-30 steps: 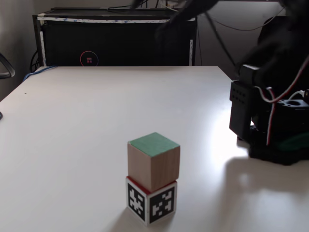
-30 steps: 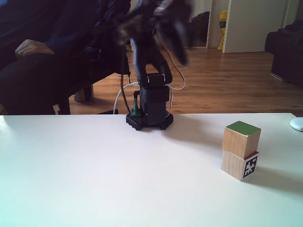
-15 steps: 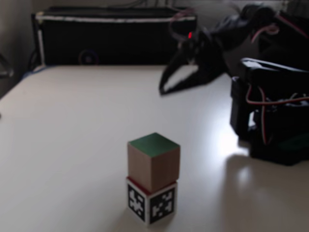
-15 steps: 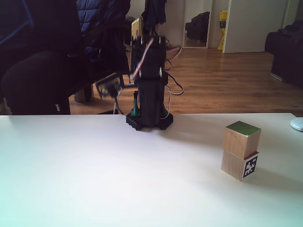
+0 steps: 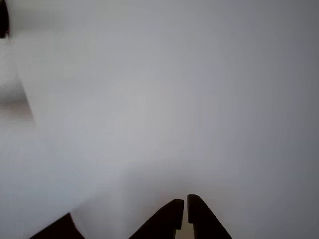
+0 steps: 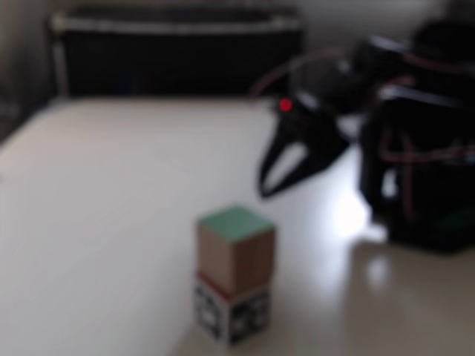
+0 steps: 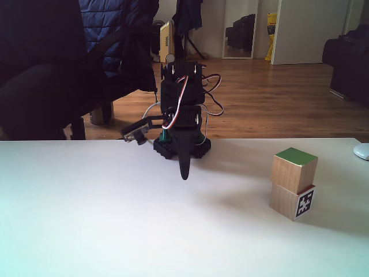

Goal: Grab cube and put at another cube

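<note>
The green-topped wooden cube (image 6: 236, 248) (image 7: 294, 169) stands on top of the other wooden cube (image 6: 231, 315) (image 7: 284, 201), whose side faces carry black-and-white markers and whose red face shows only as a thin edge. My gripper (image 6: 261, 191) (image 7: 184, 176) hangs point-down over bare table close to the arm's base, well apart from the stack. Its fingertips almost touch, with nothing between them. In the other view the gripper (image 5: 184, 204) pokes in from the bottom edge over plain white table.
The arm's black base (image 7: 181, 147) (image 6: 423, 185) sits at the table's edge. A black cabinet (image 6: 171, 52) stands behind the white table (image 7: 115, 219). A person in dark clothes (image 7: 46, 69) sits behind the table, and a white object (image 7: 362, 151) lies at the right edge.
The arm has swung down from high up and folded in. The gripper now points at the table near the base. The two stacked cubes have not moved.
</note>
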You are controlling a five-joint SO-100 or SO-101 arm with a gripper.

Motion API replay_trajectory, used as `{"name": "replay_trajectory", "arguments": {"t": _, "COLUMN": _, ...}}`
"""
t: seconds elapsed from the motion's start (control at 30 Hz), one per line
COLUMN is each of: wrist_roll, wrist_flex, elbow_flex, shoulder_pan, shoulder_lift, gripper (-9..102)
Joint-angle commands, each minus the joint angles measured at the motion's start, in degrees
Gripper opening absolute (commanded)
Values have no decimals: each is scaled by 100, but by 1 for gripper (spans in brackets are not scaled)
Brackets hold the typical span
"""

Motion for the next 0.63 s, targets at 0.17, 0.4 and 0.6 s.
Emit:
{"name": "replay_trajectory", "arguments": {"t": 0.17, "wrist_roll": -237, "wrist_flex": 378, "elbow_flex": -237, "shoulder_pan": -149, "shoulder_lift": 35, "gripper": 0}}
{"name": "replay_trajectory", "arguments": {"t": 0.4, "wrist_roll": -255, "wrist_flex": 378, "elbow_flex": -237, "shoulder_pan": -176, "shoulder_lift": 35, "gripper": 0}}
{"name": "replay_trajectory", "arguments": {"t": 0.6, "wrist_roll": -211, "wrist_flex": 378, "elbow_flex": -237, "shoulder_pan": -141, "shoulder_lift": 35, "gripper": 0}}
